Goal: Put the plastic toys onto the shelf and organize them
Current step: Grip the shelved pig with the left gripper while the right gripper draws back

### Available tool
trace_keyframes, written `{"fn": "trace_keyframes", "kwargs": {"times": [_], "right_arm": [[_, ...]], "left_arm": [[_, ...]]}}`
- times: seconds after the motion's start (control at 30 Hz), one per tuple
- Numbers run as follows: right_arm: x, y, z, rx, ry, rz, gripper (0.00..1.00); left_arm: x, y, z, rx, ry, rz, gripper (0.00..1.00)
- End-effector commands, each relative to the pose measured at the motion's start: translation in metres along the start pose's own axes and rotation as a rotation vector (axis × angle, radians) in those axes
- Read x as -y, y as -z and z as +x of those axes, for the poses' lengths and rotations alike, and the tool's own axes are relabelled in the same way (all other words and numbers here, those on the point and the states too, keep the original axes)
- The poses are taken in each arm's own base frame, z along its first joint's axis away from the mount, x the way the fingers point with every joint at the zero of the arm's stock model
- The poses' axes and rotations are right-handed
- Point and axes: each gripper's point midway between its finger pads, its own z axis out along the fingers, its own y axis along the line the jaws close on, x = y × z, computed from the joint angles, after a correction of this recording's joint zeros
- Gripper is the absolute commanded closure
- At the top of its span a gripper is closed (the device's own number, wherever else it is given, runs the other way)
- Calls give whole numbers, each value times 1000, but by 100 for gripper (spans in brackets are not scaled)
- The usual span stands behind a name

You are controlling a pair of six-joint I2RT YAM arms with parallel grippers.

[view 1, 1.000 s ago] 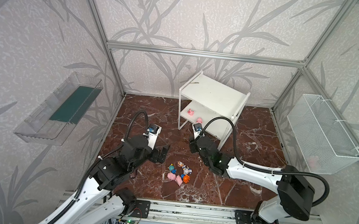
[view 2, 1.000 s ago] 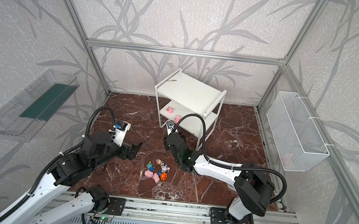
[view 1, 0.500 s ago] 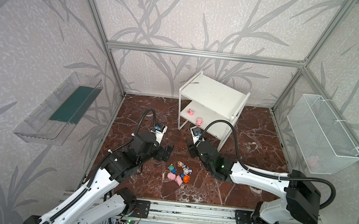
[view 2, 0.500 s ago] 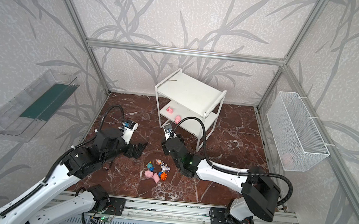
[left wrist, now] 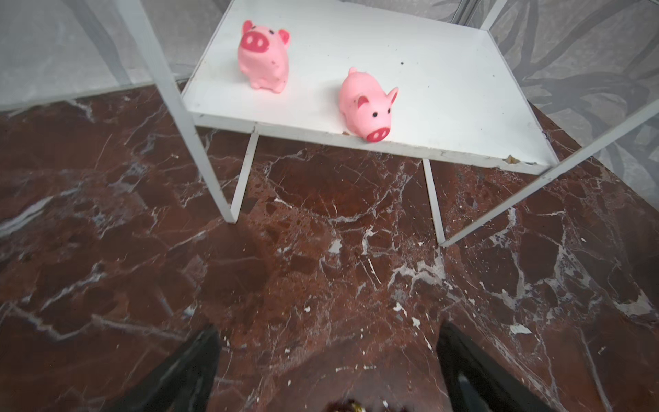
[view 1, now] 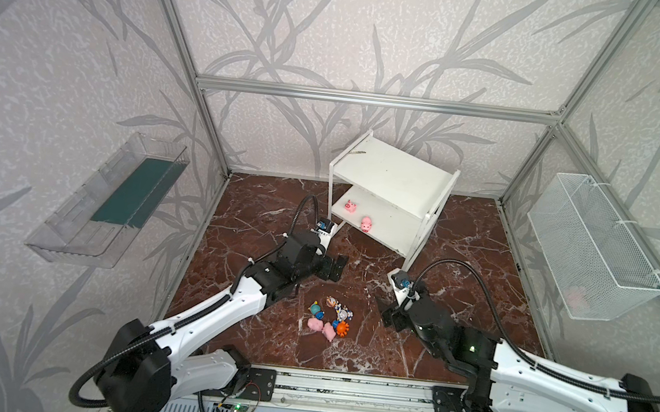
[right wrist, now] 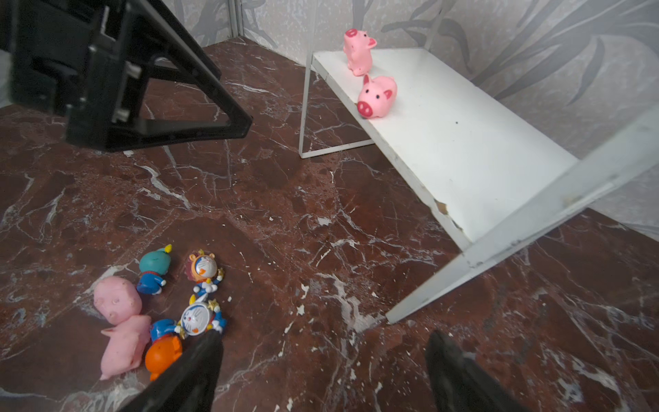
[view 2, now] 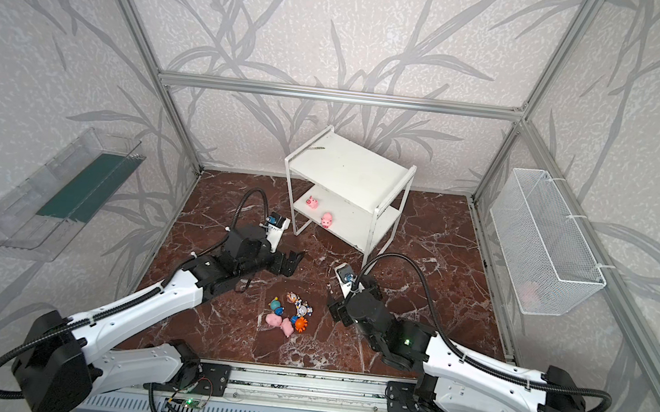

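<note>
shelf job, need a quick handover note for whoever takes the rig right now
Left gripper: open, empty, facing the shelf.
Right gripper: open, empty, beside the toy pile.
Done: two shelf pigs stand on the lower board, one at its front edge.
Left: two floor pigs and four figurines, lying bunched on the floor between the arms. Nothing is on the top board.
</note>
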Motion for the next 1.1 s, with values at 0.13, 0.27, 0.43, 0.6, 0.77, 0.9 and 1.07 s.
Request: {"fn": "trace_keyframes", "kwargs": {"times": [0.13, 0.27, 0.43, 0.6, 0.77, 0.9, 1.07], "right_arm": [[29, 33, 15, 16, 47, 38, 8], [34, 43, 19, 19, 41, 25, 7], [37, 51, 23, 24, 31, 11, 7], [39, 55, 24, 37, 13, 2, 7], [39, 56, 24, 38, 11, 0, 7], [39, 56, 24, 40, 11, -1, 7], [39, 57, 23, 43, 8, -1, 7]], "left_arm": [[31, -26, -48, 158, -88, 129, 11], [37, -42, -60, 164, -78, 144, 16], [36, -53, -74, 216, -68, 122, 21], [38, -66, -80, 216, -68, 117, 24], [34, -75, -83, 220, -67, 83, 28], [30, -81, -82, 212, -69, 56, 31], [25, -85, -80, 209, -77, 20, 33]]}}
